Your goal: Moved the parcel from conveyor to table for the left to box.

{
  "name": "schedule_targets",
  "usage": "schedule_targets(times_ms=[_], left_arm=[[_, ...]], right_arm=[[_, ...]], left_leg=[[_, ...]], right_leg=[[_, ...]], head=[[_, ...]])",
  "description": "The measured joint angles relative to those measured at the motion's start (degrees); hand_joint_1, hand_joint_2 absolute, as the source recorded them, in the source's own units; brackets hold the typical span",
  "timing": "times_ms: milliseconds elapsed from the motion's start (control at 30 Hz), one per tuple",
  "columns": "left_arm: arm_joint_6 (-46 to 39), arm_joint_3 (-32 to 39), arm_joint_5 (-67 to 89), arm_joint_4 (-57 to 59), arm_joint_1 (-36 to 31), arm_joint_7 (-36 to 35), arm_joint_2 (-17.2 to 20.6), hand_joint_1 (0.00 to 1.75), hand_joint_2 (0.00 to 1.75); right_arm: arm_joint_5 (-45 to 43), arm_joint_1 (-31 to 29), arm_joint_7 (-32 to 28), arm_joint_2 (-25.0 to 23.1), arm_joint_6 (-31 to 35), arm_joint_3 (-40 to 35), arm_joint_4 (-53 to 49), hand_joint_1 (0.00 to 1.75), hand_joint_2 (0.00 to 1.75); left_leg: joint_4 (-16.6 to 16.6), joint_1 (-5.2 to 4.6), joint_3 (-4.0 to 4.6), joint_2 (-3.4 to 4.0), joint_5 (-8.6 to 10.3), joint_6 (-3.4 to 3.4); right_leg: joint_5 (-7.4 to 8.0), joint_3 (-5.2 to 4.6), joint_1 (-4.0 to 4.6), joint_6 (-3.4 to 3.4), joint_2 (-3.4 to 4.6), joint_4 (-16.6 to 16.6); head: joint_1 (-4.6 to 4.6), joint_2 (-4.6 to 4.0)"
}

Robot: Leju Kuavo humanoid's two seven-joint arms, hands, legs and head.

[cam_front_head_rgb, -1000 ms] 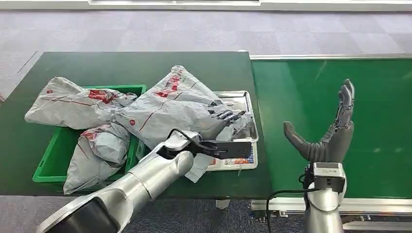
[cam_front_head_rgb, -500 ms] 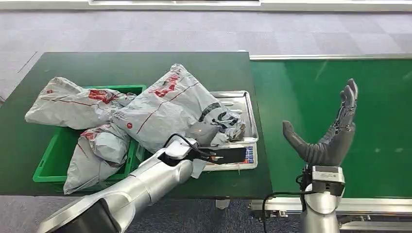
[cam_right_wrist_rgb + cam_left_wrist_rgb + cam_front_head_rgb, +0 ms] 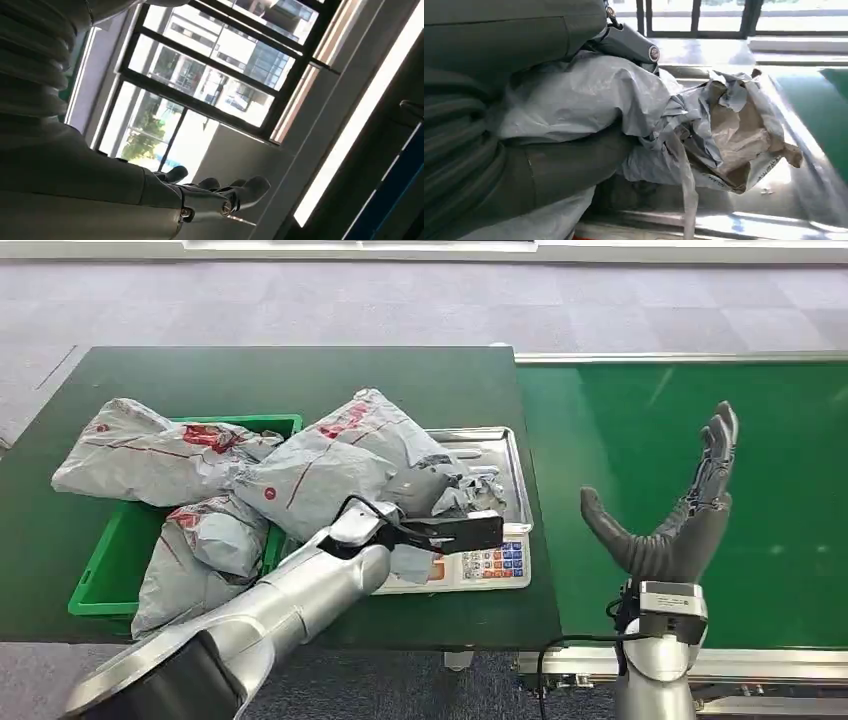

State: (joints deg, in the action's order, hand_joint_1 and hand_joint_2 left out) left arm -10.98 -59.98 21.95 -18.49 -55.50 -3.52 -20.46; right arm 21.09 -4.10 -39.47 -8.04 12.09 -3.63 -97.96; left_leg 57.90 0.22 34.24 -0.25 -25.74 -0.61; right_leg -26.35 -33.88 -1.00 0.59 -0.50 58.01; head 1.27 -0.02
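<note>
the grey parcel (image 3: 360, 465) on the scale tray (image 3: 505, 455) is grasped by the left hand (image 3: 440, 490) for boxing; a lift toward the green box (image 3: 110, 570) is needed next; the right hand (image 3: 680, 515) is held spread and empty.

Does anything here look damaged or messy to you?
Yes. The grey plastic parcel held by the left robot hand over the silver scale tray is torn at one end, showing brown paper. Other grey parcels overflow the green plastic crate.
</note>
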Motion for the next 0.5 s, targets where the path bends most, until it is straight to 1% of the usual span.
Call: schedule_targets(times_ms=[267,400,500], left_arm=[[0.77,1.07,-0.75,-0.90,-1.33,0.62,0.00,1.75,1.75],[0.49,2.03,-2.45,-1.51,-1.86,4.54,0.00,1.75,1.75],[-3.08,4.84,-2.82,-2.82,-2.82,9.47,0.02,1.75,1.75]], right_arm=[[-0.07,0.00,-0.18,0.00,0.00,0.00,0.00,0.00,1.75],[0.00,-0.13,-0.15,0.00,0.00,0.02,0.04,0.00,1.75],[0.00,-0.25,-0.15,0.00,0.04,0.09,0.24,0.00,1.75]], left_leg=[[0.00,0.00,-0.01,0.00,0.00,0.00],[0.00,0.00,0.00,0.00,0.00,0.00],[0.00,0.00,0.00,0.00,0.00,0.00]], right_leg=[[0.00,0.00,0.01,0.00,0.01,0.00],[0.00,0.00,0.01,0.00,0.00,0.00],[0.00,0.00,0.01,0.00,0.00,0.00]], head=[[0.00,0.00],[0.00,0.00],[0.00,-0.02]])
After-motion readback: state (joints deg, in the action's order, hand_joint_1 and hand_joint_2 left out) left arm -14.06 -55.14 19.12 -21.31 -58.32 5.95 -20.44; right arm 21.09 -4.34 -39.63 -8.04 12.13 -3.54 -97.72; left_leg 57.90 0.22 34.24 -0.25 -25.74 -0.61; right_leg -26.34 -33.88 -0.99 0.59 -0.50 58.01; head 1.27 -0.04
